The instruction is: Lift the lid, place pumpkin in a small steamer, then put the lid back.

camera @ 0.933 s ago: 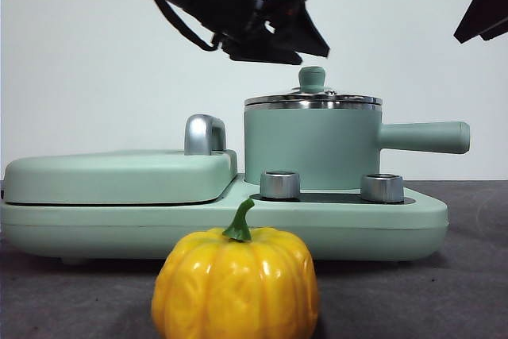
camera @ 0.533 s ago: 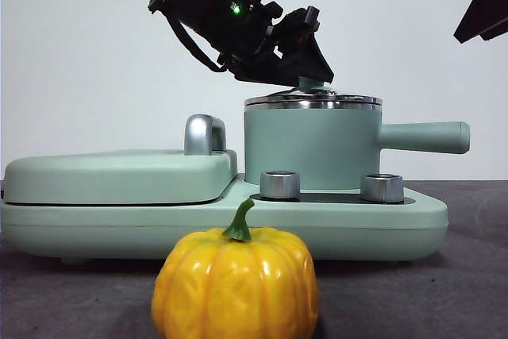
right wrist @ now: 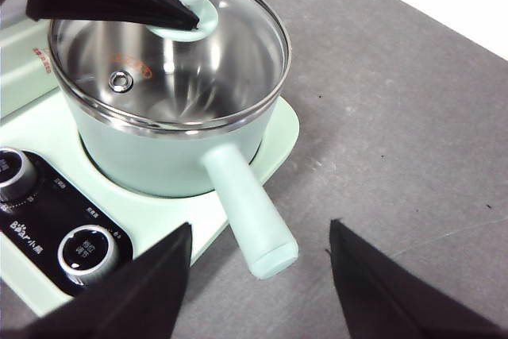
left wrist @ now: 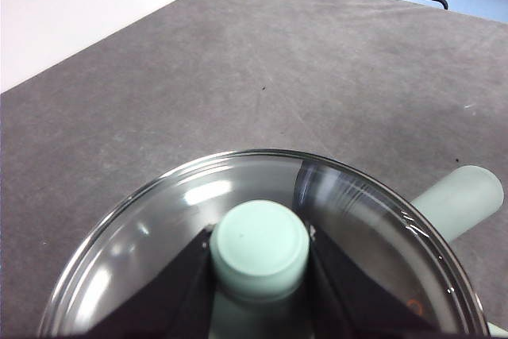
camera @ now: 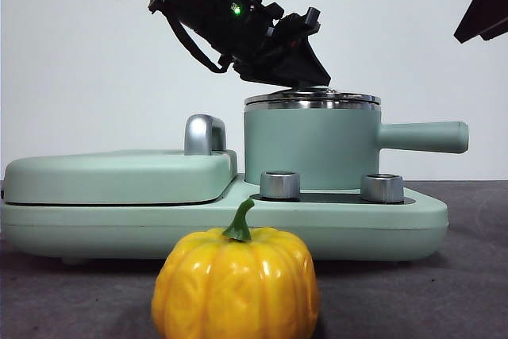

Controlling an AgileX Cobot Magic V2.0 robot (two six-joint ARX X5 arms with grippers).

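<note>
I have the left gripper (left wrist: 259, 275) down on the round glass lid with the shiny steel rim (left wrist: 159, 228), its jaws either side of the mint-green knob (left wrist: 259, 245) and apparently touching it; I judge them closed on the knob, with the lid not yet raised. The lid sits on the mint-green cylindrical small steamer with the long straight side handle (camera: 313, 148), which stands on the mint-green cooker base (camera: 413, 216) beside the flat rectangular griddle cover (camera: 119, 176).

I expect the glass lid to be stiff, fairly heavy for its size and breakable, and the smooth knob could slip, so a firm, centred hold under its head seems best, and a straight lift.

The glossy yellow-orange ribbed pumpkin with the curved green stem (camera: 236, 285) stands on the dark counter (camera: 460, 291) in front of the base, well apart from the pot. It looks hard and slippery; I would take it across its ribs.

The right gripper (right wrist: 258, 275) hangs half open and empty above the steamer's handle (right wrist: 248, 208). The counter on that side looks open for setting the lid down.
</note>
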